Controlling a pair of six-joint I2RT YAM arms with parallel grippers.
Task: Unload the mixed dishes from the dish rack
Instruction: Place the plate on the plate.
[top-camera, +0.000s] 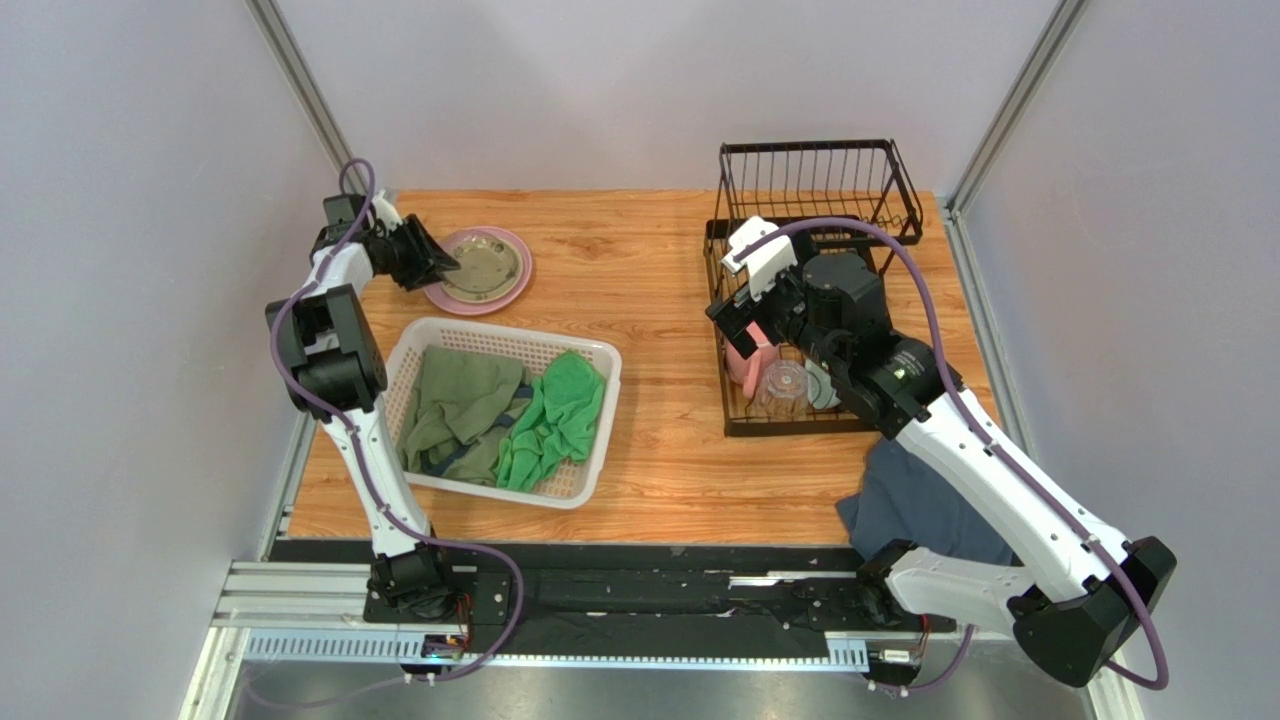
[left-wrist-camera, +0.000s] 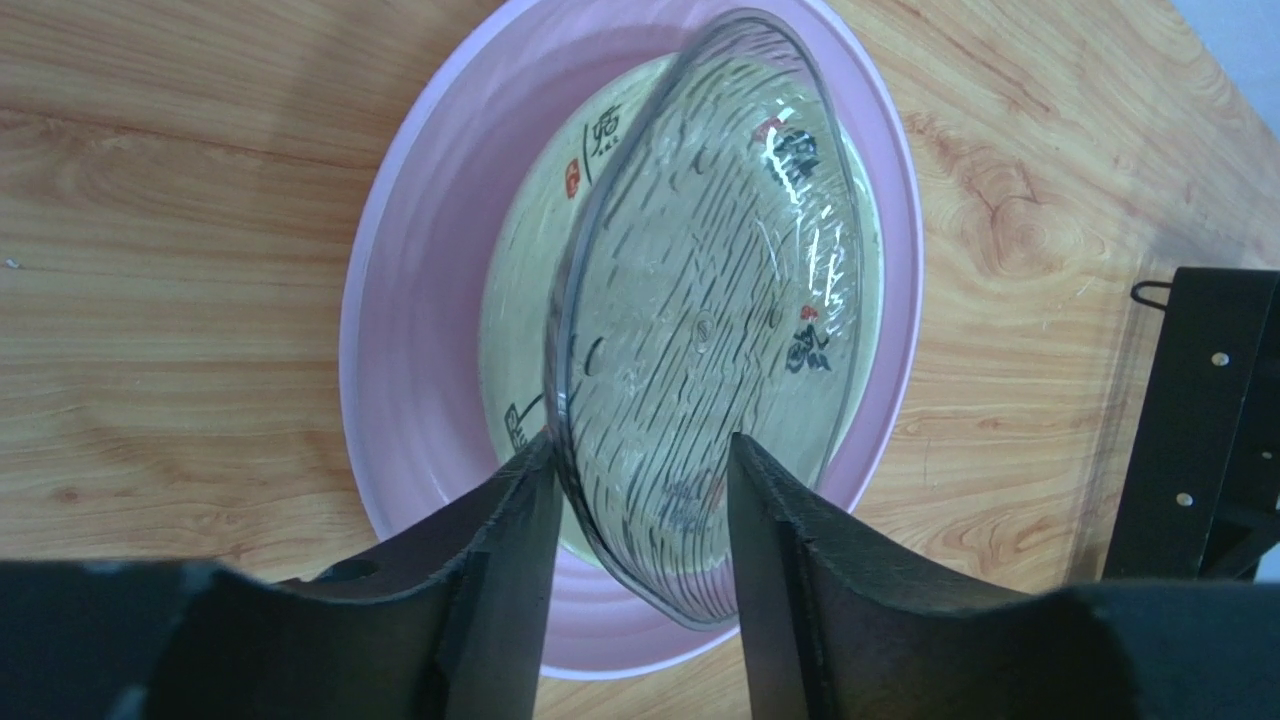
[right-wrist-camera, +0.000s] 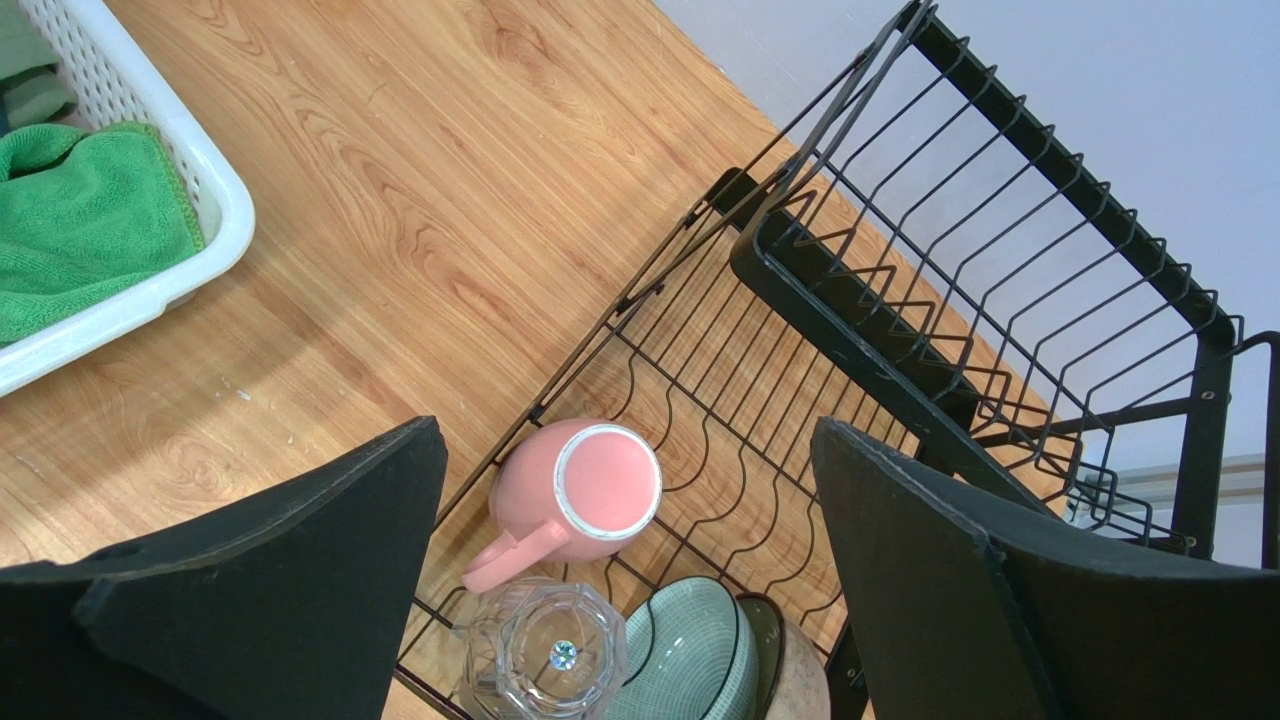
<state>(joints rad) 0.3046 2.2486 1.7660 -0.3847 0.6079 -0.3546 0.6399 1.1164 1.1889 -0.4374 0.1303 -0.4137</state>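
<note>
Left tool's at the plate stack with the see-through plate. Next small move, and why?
Probably open the left tool wider, then lift away: the ribbed translucent grey plate leans tilted between its fingers, already over the round cream plate inside the large pink plate.

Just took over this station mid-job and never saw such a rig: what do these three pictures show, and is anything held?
Two robot arms are bolted at the near edge of a wooden table. The wide picture looks down from above and behind them; the other two come from a camera on each wrist. The left fingers stand either side of the rim of a tilted clear grey plate, over a cream plate lying on a pink plate; whether they grip it I cannot tell. The right fingers are wide open and empty, above the lower tray of the dish rack, where a pink mug, a glass cup and a teal bowl wait. A white basket holds green cloths.
</note>
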